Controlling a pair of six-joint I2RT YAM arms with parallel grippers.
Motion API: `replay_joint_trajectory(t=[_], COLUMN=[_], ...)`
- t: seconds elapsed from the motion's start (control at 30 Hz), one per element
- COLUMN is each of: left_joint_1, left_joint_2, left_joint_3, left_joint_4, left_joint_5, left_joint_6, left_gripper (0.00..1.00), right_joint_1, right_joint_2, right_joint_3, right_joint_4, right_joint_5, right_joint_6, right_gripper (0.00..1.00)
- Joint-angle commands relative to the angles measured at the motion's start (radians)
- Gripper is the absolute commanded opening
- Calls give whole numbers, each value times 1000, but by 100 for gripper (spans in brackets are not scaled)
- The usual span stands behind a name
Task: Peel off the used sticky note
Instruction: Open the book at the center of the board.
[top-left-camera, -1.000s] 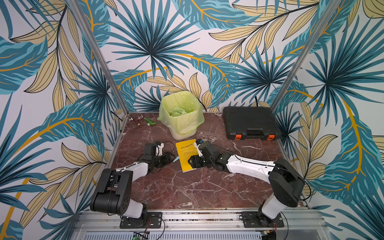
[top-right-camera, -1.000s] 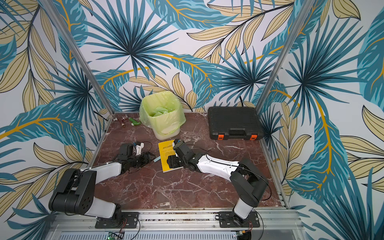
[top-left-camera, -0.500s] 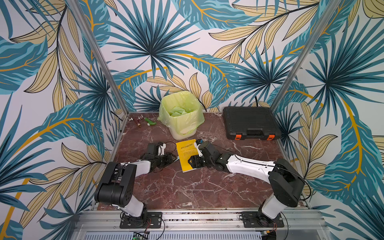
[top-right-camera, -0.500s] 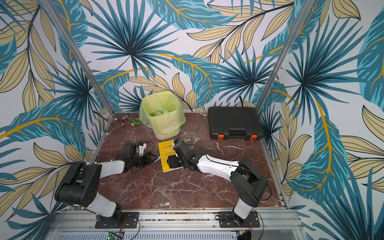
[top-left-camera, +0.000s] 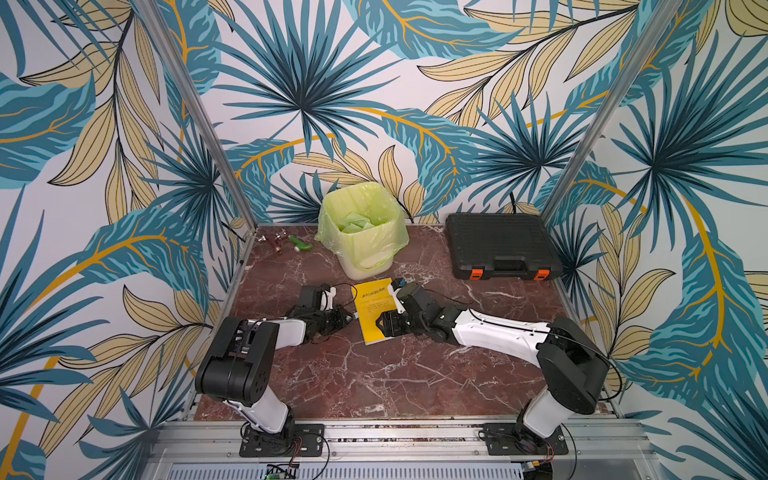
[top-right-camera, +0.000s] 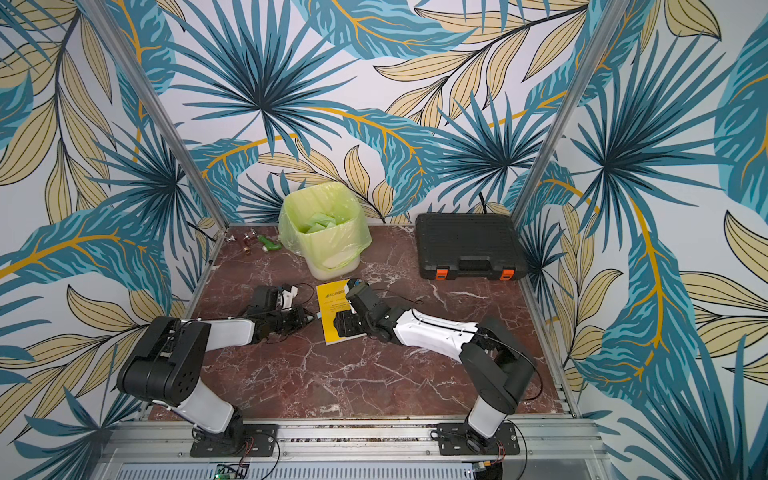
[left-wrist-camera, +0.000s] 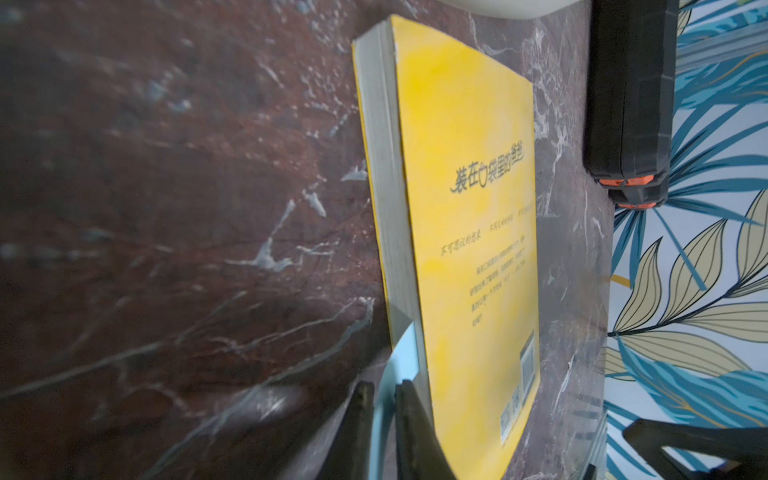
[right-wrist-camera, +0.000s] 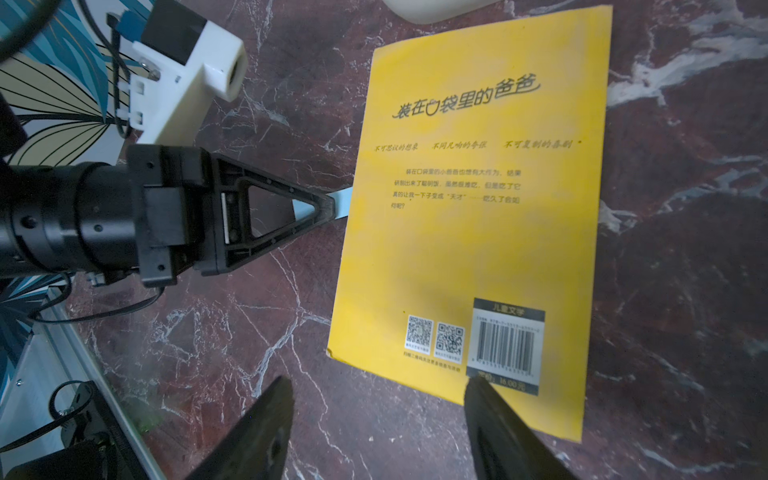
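1. Red-brown marble covers the desk (top-left-camera: 374, 374), and at its far left corner lie a few small red and green items (top-left-camera: 286, 242); they are too small to name.
2. Near the left side, the left arm stretches low over the desk toward the right. The left tool (right-wrist-camera: 328, 208) is pinched together on a pale blue sticky note (right-wrist-camera: 344, 202).
3. The sticky note pokes out of the page edge on the left side of a yellow book (right-wrist-camera: 478, 228). In the left wrist view the blue strip (left-wrist-camera: 404, 353) runs from between the pages into the closed tips.
4. The book lies flat at mid-desk, back cover up, with barcode and printed text showing.
5. Just beyond the book's far edge stands a bin (top-left-camera: 365, 253) lined with a green bag, holding pale scraps.
6. The right tool (right-wrist-camera: 376, 382) sits at the book's near end, fingers apart: one over the barcode corner, the other over bare desk. Contact with the cover cannot be judged.
7. Far right, a black case (top-left-camera: 500, 245) with orange latches lies shut, well apart from the book.
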Motion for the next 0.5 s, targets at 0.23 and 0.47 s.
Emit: replay_joint_trajectory(t=[0.23, 0.47], left_joint_1=[-20, -36], left_joint_2=[-98, -188], left_joint_3=[-1, 15], left_joint_4=[25, 30], left_joint_5=[0, 8], left_joint_6=[-14, -35], left_gripper=[0, 0], right_joint_1=[6, 73], right_joint_2=[-12, 7], right_joint_3=[-11, 27], right_joint_4=[-35, -96], right_joint_5=[49, 164], right_joint_6=[-29, -61], right_gripper=[71, 74])
